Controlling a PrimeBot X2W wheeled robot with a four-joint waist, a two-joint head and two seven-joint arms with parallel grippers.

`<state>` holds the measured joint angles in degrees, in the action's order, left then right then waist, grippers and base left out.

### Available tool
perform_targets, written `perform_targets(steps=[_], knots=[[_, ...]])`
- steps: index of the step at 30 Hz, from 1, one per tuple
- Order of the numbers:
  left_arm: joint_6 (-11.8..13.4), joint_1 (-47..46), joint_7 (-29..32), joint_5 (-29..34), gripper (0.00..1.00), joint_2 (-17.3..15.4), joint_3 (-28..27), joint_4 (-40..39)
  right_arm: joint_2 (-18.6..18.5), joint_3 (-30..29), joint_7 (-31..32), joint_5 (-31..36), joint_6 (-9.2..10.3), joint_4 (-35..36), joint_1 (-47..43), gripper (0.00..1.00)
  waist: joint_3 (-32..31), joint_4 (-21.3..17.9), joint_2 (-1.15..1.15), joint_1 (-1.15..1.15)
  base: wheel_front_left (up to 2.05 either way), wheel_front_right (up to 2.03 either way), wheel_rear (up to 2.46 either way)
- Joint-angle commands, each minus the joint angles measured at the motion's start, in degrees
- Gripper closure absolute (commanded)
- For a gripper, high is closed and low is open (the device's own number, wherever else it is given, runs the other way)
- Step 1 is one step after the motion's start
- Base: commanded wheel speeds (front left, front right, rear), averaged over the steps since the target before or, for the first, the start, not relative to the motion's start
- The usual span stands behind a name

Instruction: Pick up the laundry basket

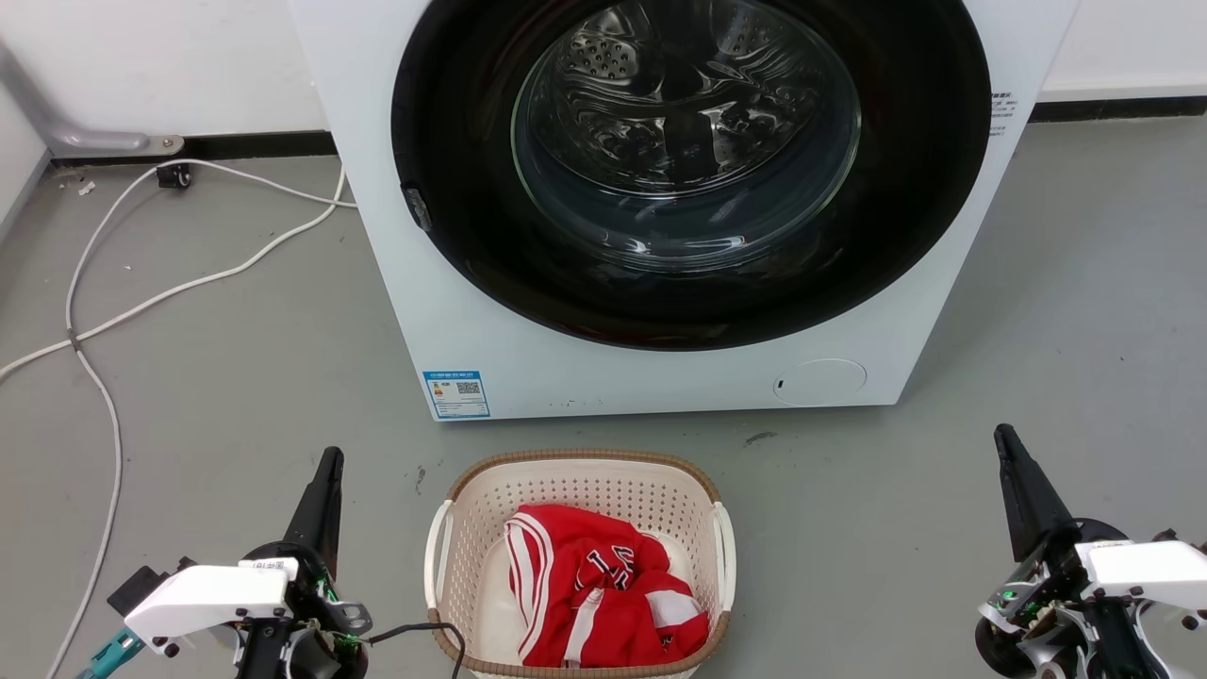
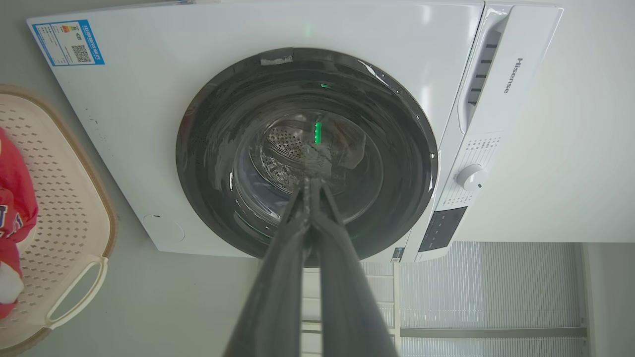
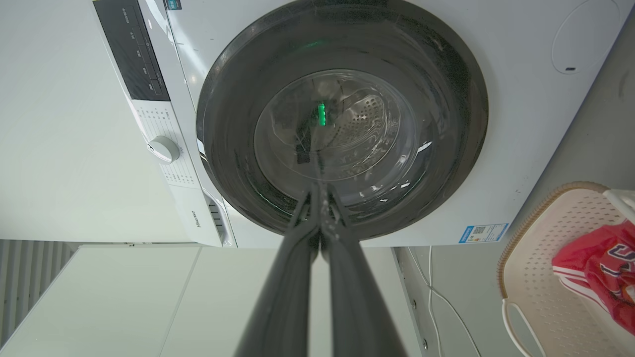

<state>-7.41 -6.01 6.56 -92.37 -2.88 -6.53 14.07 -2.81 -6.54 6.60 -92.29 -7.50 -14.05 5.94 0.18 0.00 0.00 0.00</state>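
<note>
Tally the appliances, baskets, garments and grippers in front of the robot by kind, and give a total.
washing machine: 1
laundry basket: 1
red garment, lying in the basket: 1
grippers: 2, the left gripper and the right gripper
Total: 5

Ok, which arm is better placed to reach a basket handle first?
Left. The left end effector sits beside the laundry basket, close to its left handle; the right end effector stands much farther from the right handle. Both are shut and empty.
</note>
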Motion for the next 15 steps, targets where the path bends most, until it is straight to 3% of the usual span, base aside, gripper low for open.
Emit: perform_targets(steps=[1,15], knots=[[-0.30,-0.50,0.12,-0.10,1.00,0.05,-0.12,0.00,-0.14,0.02,0.04,-0.25,0.02,-0.03,0.62,1.00,0.00,0.00,0.00,0.00,0.00,0.00,0.00],[-0.30,-0.50,0.12,-0.10,1.00,0.05,-0.12,0.00,-0.14,0.02,0.04,-0.25,0.02,-0.03,0.62,1.00,0.00,0.00,0.00,0.00,0.00,0.00,0.00]])
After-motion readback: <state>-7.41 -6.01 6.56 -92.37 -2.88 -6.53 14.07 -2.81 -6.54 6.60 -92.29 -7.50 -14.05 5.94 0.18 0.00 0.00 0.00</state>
